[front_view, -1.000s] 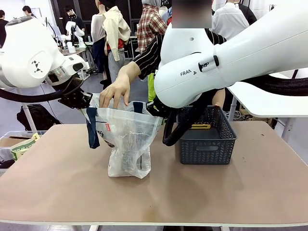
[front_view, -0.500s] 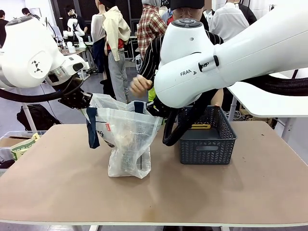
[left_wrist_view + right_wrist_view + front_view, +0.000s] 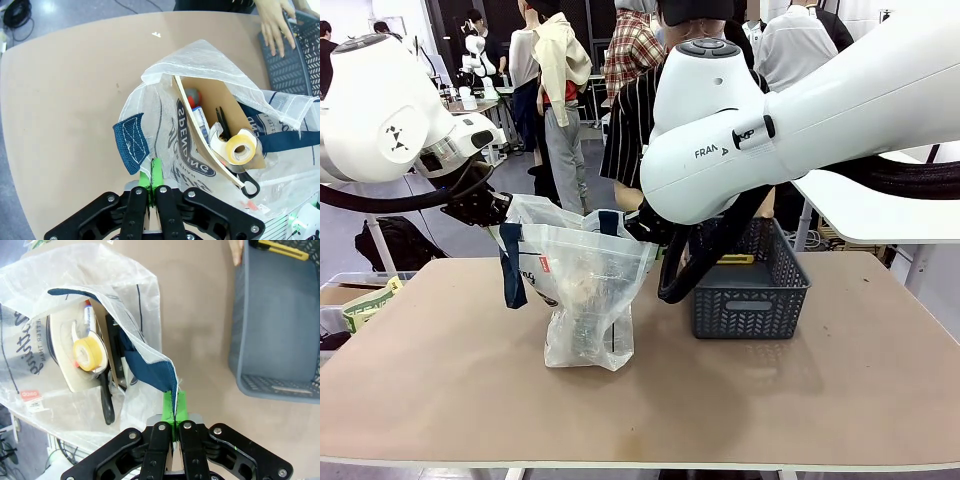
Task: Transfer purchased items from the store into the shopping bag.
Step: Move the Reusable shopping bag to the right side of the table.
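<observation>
The shopping bag (image 3: pixel 582 290) stands on the table, held open from both sides. My left gripper (image 3: pixel 496 214) is shut on its rim beside a navy strap (image 3: pixel 131 142). My right gripper (image 3: pixel 640 228) is shut on the opposite navy handle (image 3: pixel 150 367). Inside the bag lie a carded yellow tape roll (image 3: pixel 236 147), black scissors (image 3: pixel 222 125) and a tube (image 3: pixel 199 117). The store (image 3: pixel 752 290), a dark grey mesh basket, stands right of the bag with a yellow-and-black utility knife at its far end. The person's hand (image 3: pixel 275 22) rests at the basket's edge.
The brown table (image 3: pixel 800 400) has free room in front of the bag and the basket. A crate with papers (image 3: pixel 360 305) sits off the table's left edge. People stand behind the far side.
The person's hand has left the bag's mouth and drawn back toward the basket, leaving a brownish carded item inside the bag. Both grippers have stayed still.
</observation>
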`<state>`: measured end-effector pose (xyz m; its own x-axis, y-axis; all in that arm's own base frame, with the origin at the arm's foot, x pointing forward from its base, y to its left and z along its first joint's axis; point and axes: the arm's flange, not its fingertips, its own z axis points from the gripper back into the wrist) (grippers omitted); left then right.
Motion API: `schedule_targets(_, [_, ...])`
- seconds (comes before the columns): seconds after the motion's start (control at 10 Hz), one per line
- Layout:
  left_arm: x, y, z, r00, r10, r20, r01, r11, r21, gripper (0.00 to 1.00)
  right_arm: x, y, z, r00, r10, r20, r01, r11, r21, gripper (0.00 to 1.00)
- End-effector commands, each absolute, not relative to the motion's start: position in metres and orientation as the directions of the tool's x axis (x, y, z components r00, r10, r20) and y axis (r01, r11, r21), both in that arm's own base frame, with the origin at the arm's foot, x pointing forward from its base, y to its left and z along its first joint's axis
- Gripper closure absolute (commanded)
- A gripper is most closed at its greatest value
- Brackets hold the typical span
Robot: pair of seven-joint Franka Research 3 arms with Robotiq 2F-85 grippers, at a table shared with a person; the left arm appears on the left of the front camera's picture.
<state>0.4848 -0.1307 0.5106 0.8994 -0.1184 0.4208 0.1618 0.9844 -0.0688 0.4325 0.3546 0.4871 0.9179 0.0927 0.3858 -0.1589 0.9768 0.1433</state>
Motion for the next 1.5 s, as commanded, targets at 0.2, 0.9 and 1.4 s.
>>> schedule_targets(0.2, [0.4848, -0.1275, 0.5108, 0.897, -0.11, 0.427, 0.155, 0.985, -0.071, 1.0, 0.4321, 0.3533, 0.4858, 0.918, 0.091, 0.386, -0.157, 0.977, 0.143, 1.0])
schedule_targets(0.9, [0.4848, -0.1275, 0.5108, 0.897, -0.11, 0.427, 0.155, 0.985, -0.071, 1.0, 0.4321, 0.3533, 0.4858, 0.918, 0.091, 0.386, -0.157, 0.977, 0.143, 1.0])
schedule_targets(1.4, [0.4848, -0.1275, 0.5108, 0.897, -0.11, 0.427, 0.155, 0.985, -0.071, 1.0, 0.4321, 0.3533, 0.4858, 0.918, 0.091, 0.386, -0.157, 0.977, 0.143, 1.0])
